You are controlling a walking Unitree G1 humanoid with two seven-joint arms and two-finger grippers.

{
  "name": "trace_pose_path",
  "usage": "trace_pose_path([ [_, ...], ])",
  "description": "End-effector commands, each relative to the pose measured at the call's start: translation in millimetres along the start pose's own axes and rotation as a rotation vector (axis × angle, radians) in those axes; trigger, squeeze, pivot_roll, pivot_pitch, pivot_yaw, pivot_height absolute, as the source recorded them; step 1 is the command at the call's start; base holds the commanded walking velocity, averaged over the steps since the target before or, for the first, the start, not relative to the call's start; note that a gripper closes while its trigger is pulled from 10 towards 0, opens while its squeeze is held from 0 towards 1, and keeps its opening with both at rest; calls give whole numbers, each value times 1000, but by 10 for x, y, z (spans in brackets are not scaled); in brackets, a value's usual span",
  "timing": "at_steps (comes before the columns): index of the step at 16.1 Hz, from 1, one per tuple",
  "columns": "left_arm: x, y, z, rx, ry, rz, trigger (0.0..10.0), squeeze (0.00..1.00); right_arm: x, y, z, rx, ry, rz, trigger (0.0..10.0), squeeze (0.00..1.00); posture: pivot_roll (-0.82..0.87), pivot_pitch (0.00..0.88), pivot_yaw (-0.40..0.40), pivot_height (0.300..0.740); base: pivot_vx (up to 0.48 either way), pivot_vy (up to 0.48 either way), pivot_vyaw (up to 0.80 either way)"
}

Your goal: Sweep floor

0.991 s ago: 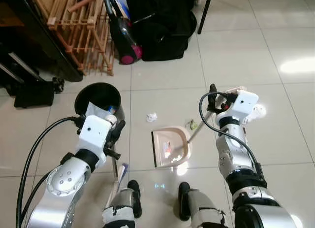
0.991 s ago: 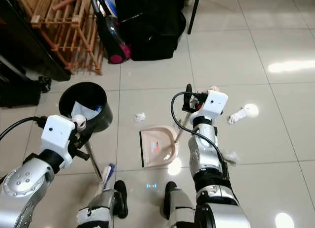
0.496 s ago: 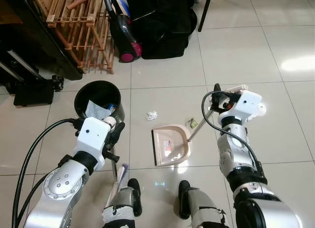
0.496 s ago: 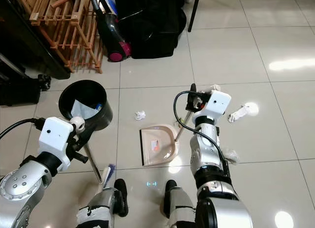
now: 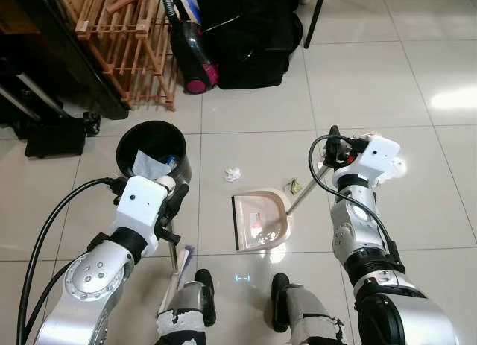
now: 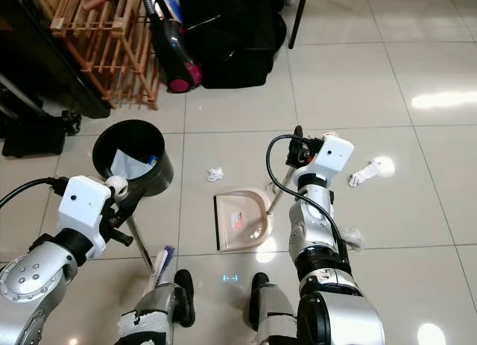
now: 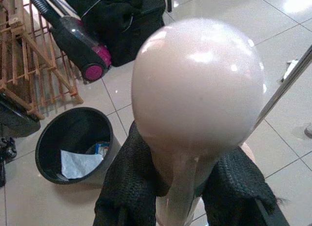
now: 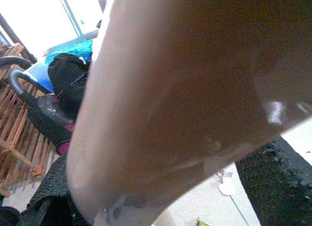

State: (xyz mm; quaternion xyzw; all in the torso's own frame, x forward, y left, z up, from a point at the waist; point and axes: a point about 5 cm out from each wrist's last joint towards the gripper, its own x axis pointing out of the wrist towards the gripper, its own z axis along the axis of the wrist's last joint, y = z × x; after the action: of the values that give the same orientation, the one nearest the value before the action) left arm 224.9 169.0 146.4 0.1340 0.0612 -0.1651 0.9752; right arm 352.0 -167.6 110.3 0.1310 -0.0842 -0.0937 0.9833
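Broom (image 6: 155,264), clamped at its knob by the left gripper (image 7: 183,187), stands beside the bin (image 6: 133,159), unmoved over the last second; right gripper (image 6: 298,153) grips the dustpan (image 6: 242,220) handle; paper (image 6: 215,173) past the dustpan remains unswept.

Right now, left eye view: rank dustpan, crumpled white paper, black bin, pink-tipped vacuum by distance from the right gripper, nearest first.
From the right gripper, shut on the dustpan handle:
1. Dustpan, just below it toward the robot's feet.
2. Crumpled white paper, on the tile to its left.
3. Black bin, farther left, by the left gripper.
4. Pink-tipped vacuum, up by the wooden rack; close to the bin's rank.
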Motion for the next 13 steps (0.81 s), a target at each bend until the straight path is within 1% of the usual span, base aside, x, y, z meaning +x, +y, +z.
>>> trace_pose_path([
  [1,-35,-7,-1,12,7,-14,10000,0,-26,-28,-52,7,21,-19,10000,0,116,363,30,740,0,0,0],
  [9,-20,-21,4,14,1,-18,10000,0,-32,-21,-31,24,-7,-29,10000,0,114,356,31,740,0,0,0],
  [12,-6,-27,4,13,-1,-22,10000,0,-81,-30,-56,27,-18,-29,10000,0,112,350,33,740,0,0,0],
  [13,2,-34,6,13,-4,-24,10000,0,-114,-56,-82,23,-15,-32,10000,0,112,349,33,740,0,0,0],
])
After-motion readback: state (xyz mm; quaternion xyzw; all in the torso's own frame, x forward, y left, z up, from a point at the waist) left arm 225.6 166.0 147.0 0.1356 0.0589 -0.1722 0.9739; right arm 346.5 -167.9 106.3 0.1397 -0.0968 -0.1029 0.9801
